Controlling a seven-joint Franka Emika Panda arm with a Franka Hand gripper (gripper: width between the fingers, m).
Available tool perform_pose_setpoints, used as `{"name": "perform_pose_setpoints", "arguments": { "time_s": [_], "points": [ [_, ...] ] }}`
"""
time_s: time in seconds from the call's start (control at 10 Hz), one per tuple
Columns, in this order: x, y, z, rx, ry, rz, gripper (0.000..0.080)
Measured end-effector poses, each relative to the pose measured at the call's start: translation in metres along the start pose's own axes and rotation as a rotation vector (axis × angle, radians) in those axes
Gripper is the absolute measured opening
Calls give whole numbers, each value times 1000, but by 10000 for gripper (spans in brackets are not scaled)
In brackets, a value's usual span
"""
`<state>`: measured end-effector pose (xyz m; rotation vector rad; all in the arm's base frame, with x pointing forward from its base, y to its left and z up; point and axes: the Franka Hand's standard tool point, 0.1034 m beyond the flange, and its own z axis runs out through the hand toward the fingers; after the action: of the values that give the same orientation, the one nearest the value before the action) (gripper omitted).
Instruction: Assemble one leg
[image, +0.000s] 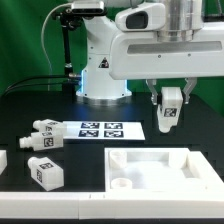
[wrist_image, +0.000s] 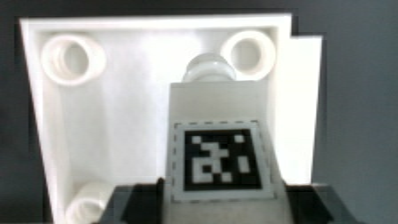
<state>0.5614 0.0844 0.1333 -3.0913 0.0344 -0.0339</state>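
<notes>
My gripper (image: 168, 112) is shut on a leg (image: 169, 106), a small white post with a black-and-white tag, and holds it tilted in the air above the large white panel (image: 160, 168). In the wrist view the leg (wrist_image: 217, 140) fills the middle between my dark fingers (wrist_image: 139, 200), its far end over a round socket (wrist_image: 246, 48) of the panel (wrist_image: 107, 120). A second socket (wrist_image: 75, 56) lies beside it. Three more legs lie on the table: two (image: 45, 128) (image: 42, 142) by the marker board and one (image: 45, 171) near the front.
The marker board (image: 103, 130) lies flat behind the panel. The robot's white base (image: 103, 70) stands at the back. A white block (image: 3, 160) sits at the exterior view's left edge. A white rail (image: 60, 205) runs along the front.
</notes>
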Motion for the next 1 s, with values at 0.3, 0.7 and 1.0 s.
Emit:
{"name": "perform_pose_setpoints", "arguments": {
  "time_s": [0.3,0.7,1.0],
  "points": [
    [17,-5,0,11,237,-19,285],
    [76,-37,-7,42,427,-11,285],
    [75,-37,-5,40,424,-18,285]
  ]
}}
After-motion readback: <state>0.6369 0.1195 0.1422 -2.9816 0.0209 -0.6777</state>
